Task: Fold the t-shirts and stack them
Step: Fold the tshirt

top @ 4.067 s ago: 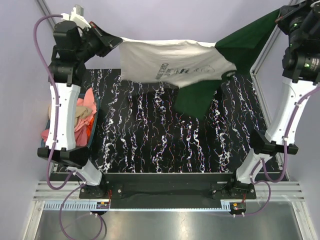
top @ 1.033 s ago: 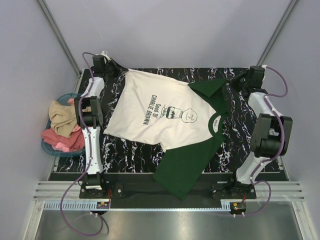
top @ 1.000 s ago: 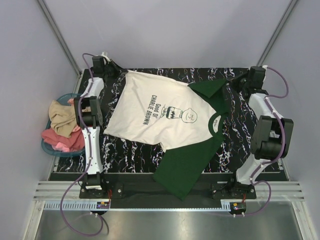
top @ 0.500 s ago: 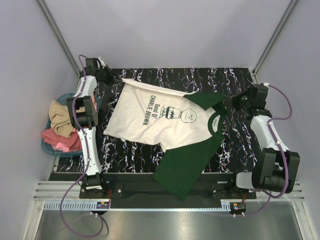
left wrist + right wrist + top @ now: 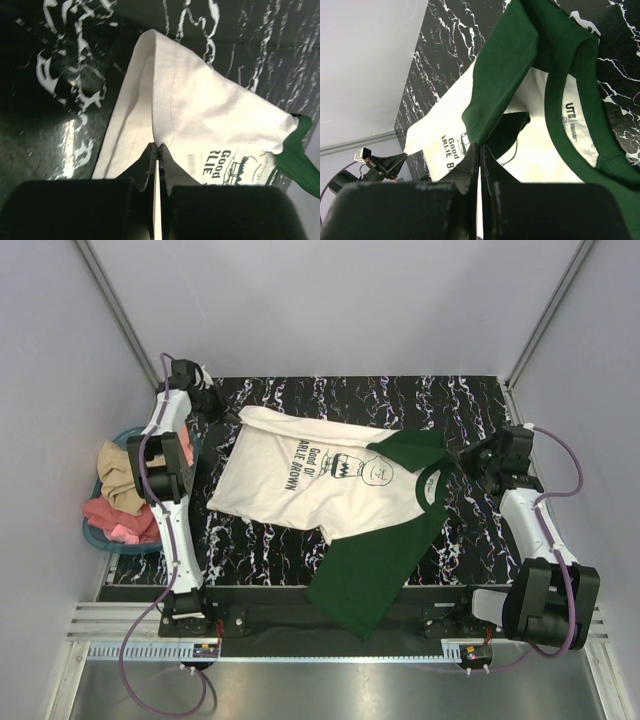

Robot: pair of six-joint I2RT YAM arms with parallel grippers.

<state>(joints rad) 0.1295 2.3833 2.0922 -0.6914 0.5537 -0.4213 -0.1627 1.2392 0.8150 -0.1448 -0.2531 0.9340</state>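
One t-shirt (image 5: 320, 490) lies spread on the black marbled table (image 5: 400, 400): cream-white body, dark chest lettering, dark green collar and sleeves. Its near green sleeve (image 5: 365, 575) hangs over the table's front edge. My left gripper (image 5: 222, 410) is shut on the shirt's far-left cream hem (image 5: 165, 100), tips pinching the cloth (image 5: 158, 146). My right gripper (image 5: 462, 453) is shut on the edge of the far green sleeve (image 5: 505, 65), tips at the fold (image 5: 480, 146). The far edge of the shirt is lifted and folded toward the front, covering part of the lettering.
A blue basket (image 5: 100, 543) with pink and tan clothes (image 5: 120, 490) stands off the table's left side, beside the left arm. Metal frame posts rise at the table's far corners. Bare tabletop shows behind the shirt and at the right.
Both grippers have drawn back from the far edge toward the front, carrying the shirt's far edge with them. The hem now folds over the first letters of the print.
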